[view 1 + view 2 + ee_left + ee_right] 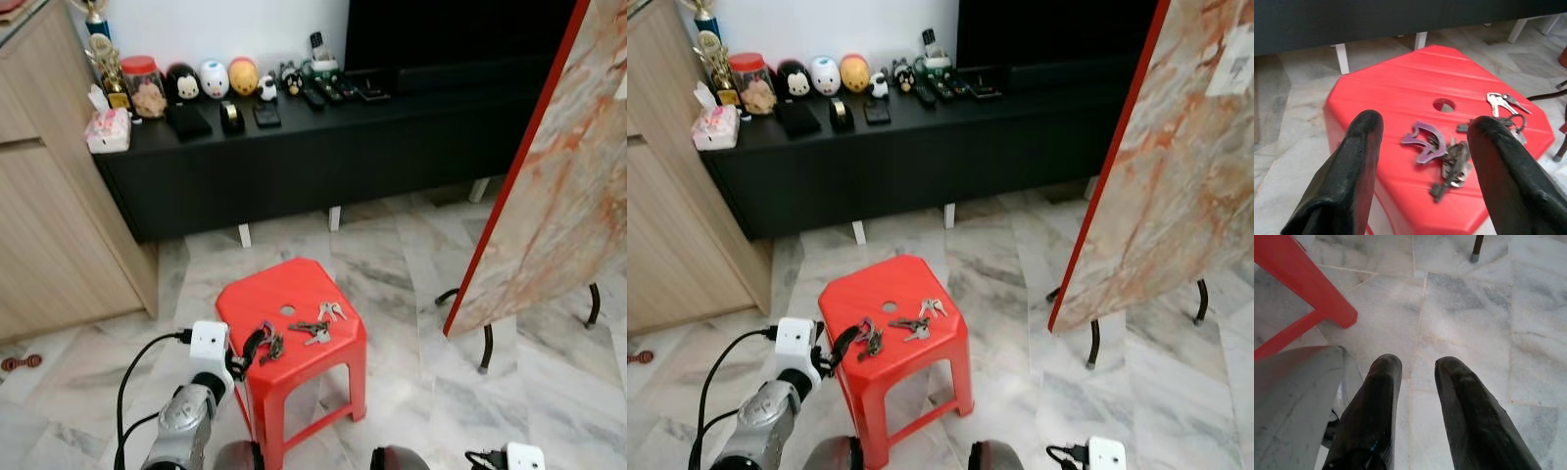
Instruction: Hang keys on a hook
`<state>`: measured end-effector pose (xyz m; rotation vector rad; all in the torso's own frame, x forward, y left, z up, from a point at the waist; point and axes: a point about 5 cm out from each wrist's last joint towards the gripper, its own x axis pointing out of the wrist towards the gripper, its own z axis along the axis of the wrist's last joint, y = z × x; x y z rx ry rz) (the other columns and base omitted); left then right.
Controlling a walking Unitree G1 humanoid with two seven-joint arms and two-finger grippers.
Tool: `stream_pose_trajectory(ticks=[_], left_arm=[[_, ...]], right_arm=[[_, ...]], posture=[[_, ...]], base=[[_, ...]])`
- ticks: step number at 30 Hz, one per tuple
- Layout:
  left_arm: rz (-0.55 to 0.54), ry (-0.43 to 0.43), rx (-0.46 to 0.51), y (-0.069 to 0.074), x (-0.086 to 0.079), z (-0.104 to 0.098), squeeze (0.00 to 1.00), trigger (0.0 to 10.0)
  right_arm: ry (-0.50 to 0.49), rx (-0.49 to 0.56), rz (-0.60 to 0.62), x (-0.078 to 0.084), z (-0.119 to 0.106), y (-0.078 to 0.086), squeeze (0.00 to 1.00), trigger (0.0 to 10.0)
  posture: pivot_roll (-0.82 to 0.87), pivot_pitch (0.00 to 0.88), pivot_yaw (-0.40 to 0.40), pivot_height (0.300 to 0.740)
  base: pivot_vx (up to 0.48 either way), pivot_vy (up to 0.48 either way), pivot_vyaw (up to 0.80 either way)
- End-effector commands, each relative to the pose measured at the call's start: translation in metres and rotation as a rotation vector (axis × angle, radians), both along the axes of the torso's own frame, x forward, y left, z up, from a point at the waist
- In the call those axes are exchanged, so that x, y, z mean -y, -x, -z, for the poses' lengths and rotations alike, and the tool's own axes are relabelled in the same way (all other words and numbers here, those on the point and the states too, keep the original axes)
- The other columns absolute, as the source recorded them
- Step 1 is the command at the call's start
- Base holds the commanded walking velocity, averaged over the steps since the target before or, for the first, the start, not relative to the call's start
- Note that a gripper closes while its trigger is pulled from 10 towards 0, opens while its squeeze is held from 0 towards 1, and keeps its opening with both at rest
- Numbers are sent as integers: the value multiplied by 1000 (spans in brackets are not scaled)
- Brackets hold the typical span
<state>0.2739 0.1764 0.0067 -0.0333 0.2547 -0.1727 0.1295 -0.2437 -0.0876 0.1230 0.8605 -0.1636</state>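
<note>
**At the stool's left edge, fingers spread around the keys**

At the left rim of the red stool (294, 304), the left end effector (1422, 147) has its two black fingers (1359, 152) wide apart, straddling a key bunch with a purple tag (1425, 139) without visibly gripping it. Its silver arm reaches up from below-left. Two more key bunches (320, 323) lie beside the seat's hole. The right end effector (1418, 377) hangs low over the marble floor (1474, 323), fingers slightly apart, holding nothing. A black surface (392, 117) stands behind.
</note>
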Motion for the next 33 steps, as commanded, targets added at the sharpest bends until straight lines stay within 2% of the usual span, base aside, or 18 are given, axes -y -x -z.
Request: stream_pose_trajectory(ticks=[1,10,20,28,29,30,31,33], left_arm=[[4,-22,-8,3,-3,3,0,10000],[16,-19,-3,3,-1,2,0,10000],[34,-38,-49,12,-3,11,0,10000],[92,-54,-109,21,3,22,0,10000],[94,-54,-111,22,3,23,75,10000],[95,-54,-111,22,4,23,75,10000],[98,-46,-113,22,6,23,1000,10000],[99,-37,-108,21,9,23,1000,10000]], right_arm=[[0,-13,9,3,0,1,0,10000],[1,-33,14,6,1,5,0,10000],[-6,-43,13,5,2,9,0,10000],[-5,-62,6,5,5,20,0,10000],[-4,-66,4,5,6,22,0,10000],[-4,-68,3,5,6,23,0,10000],[-2,-76,2,6,7,29,0,10000],[-1,-85,4,6,8,34,0,10000]], posture=[[-53,0,-31,620],[-47,0,-33,620],[-46,1,-36,620],[-57,56,-44,620],[-61,68,-47,620],[-64,73,-49,620],[-71,86,-52,620],[-78,98,-56,620]], base=[[345,0,0],[324,0,0],[0,0,0],[0,0,0],[0,0,0],[0,0,0],[0,0,0],[0,0,0]])
